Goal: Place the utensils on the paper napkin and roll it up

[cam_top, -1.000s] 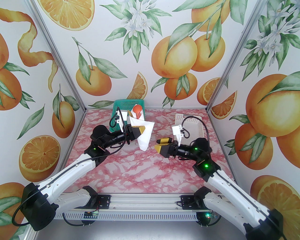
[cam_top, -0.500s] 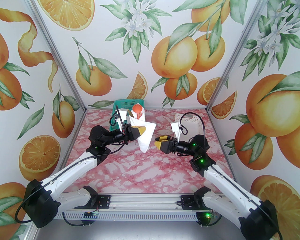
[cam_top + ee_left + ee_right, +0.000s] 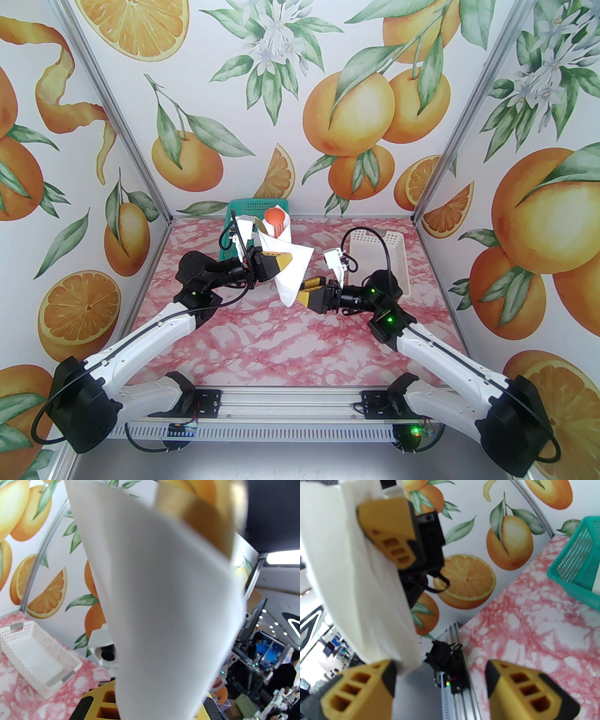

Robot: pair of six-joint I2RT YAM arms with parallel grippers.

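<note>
The left end effector [image 3: 282,259] is clamped on the paper napkin [image 3: 294,276] and holds it up in the air over the far left part of the tabletop [image 3: 290,347], the sheet drooping to a point. The right end effector [image 3: 303,289] sits just beside that low corner, jaws apart. Seen from its wrist, the napkin's corner reaches the tip of one finger [image 3: 358,691]. A green basket [image 3: 255,204] stands at the far edge, behind an orange spoon [image 3: 274,216] in the napkin. A white basket [image 3: 398,267] stands near the far right corner.
</note>
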